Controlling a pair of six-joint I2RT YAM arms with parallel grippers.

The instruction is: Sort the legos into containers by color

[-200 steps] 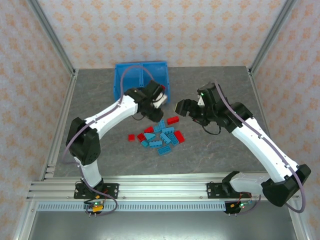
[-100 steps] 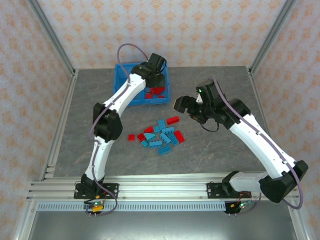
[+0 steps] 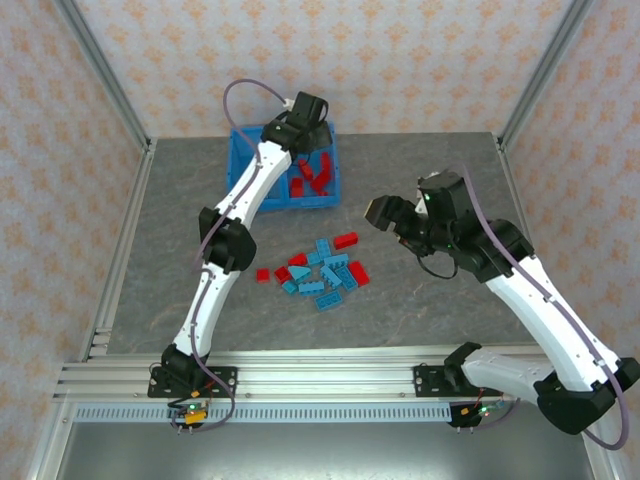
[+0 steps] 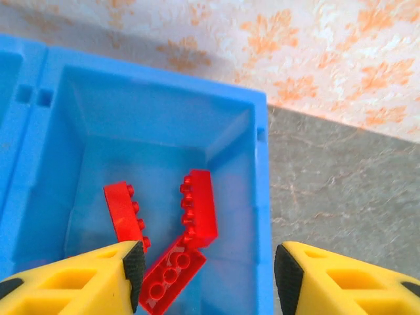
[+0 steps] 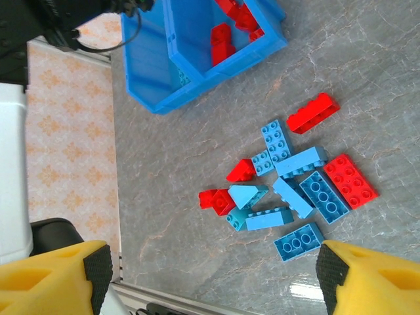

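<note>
Legos (image 3: 320, 275) piled mid-counter (image 3: 400, 310), mostly light blue, a few red. Right gripper (image 5: 210, 272) open, empty, has backed off right of the pile. Left gripper (image 4: 207, 262) swung from the pile to the bin's right compartment (image 4: 131, 131): jaws apart over red bricks (image 4: 197, 203). The drop looks done; the next pick is due.

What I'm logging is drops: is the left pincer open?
Open: the left pincer shows its fingers wide apart over the bin, holding nothing.
</note>
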